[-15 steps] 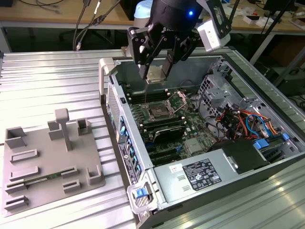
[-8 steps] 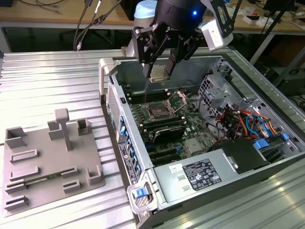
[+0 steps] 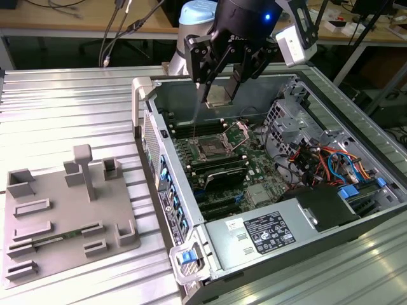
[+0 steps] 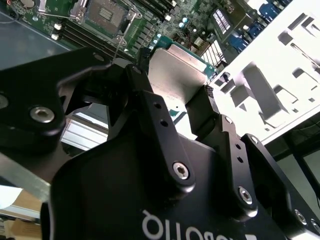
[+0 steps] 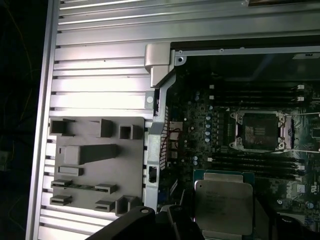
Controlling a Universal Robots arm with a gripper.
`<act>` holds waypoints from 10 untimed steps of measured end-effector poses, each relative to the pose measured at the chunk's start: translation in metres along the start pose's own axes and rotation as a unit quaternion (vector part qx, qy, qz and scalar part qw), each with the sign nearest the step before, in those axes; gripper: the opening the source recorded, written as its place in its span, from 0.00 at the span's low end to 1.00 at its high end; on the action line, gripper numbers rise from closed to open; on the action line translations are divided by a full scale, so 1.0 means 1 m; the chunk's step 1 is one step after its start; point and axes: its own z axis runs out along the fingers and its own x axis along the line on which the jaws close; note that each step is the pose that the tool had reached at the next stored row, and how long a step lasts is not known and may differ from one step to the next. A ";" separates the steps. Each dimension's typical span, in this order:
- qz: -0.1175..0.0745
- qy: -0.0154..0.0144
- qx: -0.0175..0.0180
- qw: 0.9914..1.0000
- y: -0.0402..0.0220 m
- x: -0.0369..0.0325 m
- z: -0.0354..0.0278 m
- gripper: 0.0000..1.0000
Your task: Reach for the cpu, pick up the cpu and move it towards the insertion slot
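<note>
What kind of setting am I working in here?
Likely a robotics lab or test bench: an opened computer case lies on a ribbed aluminium table, a grey fixture plate sits beside it, and cabled desks stand behind.

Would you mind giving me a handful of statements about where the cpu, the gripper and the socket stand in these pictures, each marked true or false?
1. The gripper holds the cpu between its fingers. True.
2. The cpu is already seated in the insertion slot. False: in the exterior view it hangs in the gripper above the motherboard, and the slot's dark centre lies open.
3. The grey plastic plate with raised blocks lies outside the computer case, on the ribbed metal table. True.
4. The cpu rests on the grey plastic plate. False: it is held over the open case; in the first wrist view the plate lies apart from it.
5. In the second wrist view, the cpu shows its pale metal top. True.
</note>
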 end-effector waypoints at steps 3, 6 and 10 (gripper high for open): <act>0.000 0.000 0.000 1.000 0.0003 -0.0045 0.0002 0.55; 0.000 0.000 0.000 1.000 0.0004 -0.0080 0.0004 0.55; 0.001 0.000 0.000 1.000 0.0004 -0.0108 0.0006 0.55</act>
